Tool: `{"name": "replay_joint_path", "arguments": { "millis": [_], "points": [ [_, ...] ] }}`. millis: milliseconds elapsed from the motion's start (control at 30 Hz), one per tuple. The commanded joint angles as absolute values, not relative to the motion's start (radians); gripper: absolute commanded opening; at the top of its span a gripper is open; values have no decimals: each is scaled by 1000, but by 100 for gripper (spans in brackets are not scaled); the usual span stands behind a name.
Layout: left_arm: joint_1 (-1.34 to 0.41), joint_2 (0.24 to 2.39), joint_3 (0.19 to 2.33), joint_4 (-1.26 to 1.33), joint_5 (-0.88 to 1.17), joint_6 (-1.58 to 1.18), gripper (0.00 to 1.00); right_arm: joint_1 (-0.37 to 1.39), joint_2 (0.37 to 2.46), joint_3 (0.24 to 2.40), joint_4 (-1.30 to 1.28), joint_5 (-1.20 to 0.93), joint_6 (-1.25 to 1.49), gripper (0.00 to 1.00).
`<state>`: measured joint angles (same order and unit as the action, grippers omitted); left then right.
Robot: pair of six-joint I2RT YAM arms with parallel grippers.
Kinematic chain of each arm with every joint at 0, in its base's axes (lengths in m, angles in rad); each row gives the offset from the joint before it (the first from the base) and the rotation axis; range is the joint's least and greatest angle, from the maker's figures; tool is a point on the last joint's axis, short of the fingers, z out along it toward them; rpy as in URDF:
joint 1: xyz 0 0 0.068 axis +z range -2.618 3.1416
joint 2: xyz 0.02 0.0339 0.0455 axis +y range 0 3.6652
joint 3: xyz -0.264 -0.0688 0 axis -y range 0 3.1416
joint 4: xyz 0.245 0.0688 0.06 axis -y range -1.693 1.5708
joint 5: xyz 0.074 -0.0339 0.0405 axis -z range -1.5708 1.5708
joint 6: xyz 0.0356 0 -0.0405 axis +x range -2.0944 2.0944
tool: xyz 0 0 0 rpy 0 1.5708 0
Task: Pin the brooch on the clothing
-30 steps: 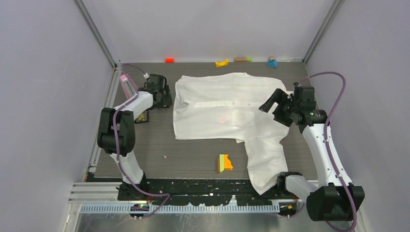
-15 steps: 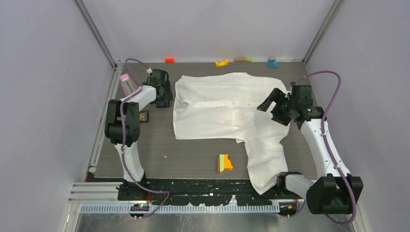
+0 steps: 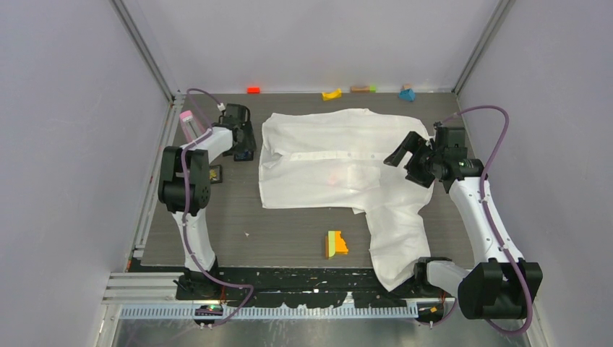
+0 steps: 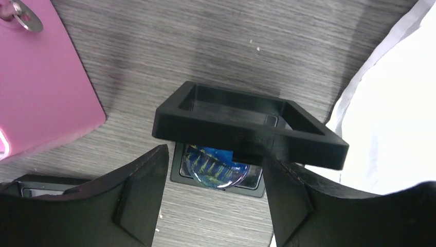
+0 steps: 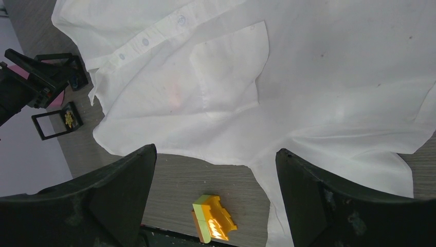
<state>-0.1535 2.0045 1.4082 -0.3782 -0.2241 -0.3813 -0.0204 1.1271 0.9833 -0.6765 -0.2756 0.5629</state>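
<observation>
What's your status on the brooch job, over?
Right gripper open over the shirt. Left gripper at the black box, grip unclear. Brooch inside, under raised lid.

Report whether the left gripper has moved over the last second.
Yes. The left gripper shifted slightly toward the shirt and the back wall.

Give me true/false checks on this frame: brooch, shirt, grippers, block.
1. The brooch is pinned to the shirt pocket. False: it lies in its black box beside the shirt, with a black frame raised over it.
2. The right gripper is open and holds nothing. True.
3. The block lies on the shirt. False: it sits on bare table, beside the sleeve.
4. The shirt lies spread out on the table. True.
5. The left gripper is over the box. True.
</observation>
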Motion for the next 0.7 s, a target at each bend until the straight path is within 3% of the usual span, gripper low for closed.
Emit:
{"name": "replay_joint_path", "arguments": {
  "millis": [0, 367, 567, 667],
  "points": [
    [-138, 2026, 1461, -371, -228, -371, 69, -15, 1136, 981, -641, -289, 564, 92],
    [-132, 2036, 1470, -419, -216, -380, 61, -15, 1144, 972, -630, -290, 567, 92],
    [-132, 2032, 1463, -429, -200, -385, 55, -14, 1149, 965, -626, -288, 566, 92],
    [-132, 2017, 1447, -427, -190, -387, 47, -15, 1150, 965, -626, -288, 567, 92]
  ]
}}
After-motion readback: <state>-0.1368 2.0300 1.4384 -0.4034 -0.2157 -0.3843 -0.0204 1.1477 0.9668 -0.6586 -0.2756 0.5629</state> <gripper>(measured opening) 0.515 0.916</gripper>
